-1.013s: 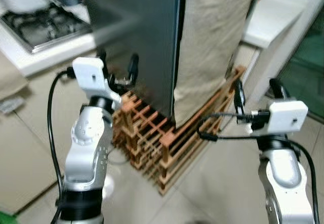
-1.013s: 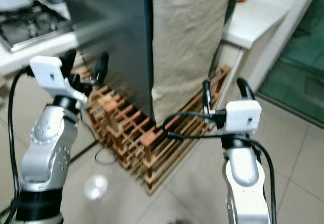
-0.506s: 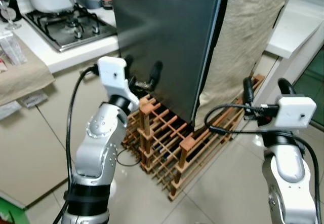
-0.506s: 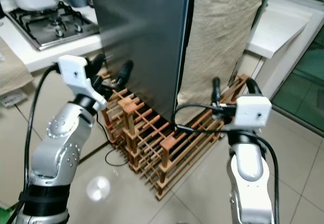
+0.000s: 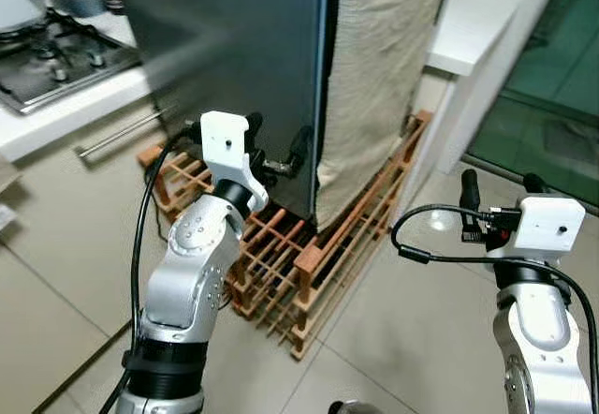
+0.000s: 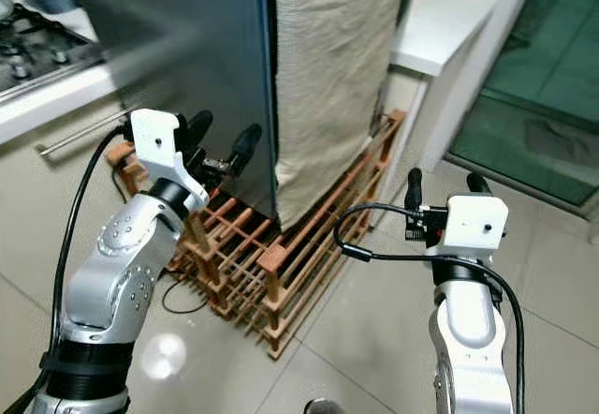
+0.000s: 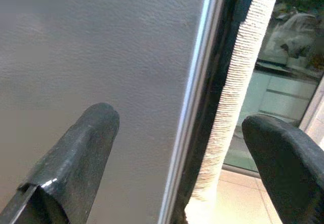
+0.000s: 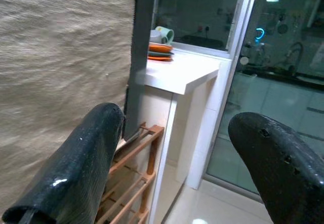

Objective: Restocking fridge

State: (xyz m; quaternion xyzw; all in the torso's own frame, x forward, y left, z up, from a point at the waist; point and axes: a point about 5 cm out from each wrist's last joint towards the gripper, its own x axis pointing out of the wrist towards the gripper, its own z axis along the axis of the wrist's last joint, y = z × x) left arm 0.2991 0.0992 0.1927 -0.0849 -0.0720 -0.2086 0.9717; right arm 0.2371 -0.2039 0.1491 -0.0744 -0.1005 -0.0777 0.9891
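Left hand (image 5: 278, 144) agape near fridge door (image 5: 234, 67)

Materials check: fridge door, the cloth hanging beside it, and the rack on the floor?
Fridge door: looks like dark grey metal, matte with a fine pebbled grain in the left wrist view. Cloth: beige coarse weave, probably linen or burlap. Rack: reddish-brown wooden slats, likely varnished.

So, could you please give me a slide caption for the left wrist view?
Open left tool faces the dark fridge door at its edge, beige cloth hanging just beyond.
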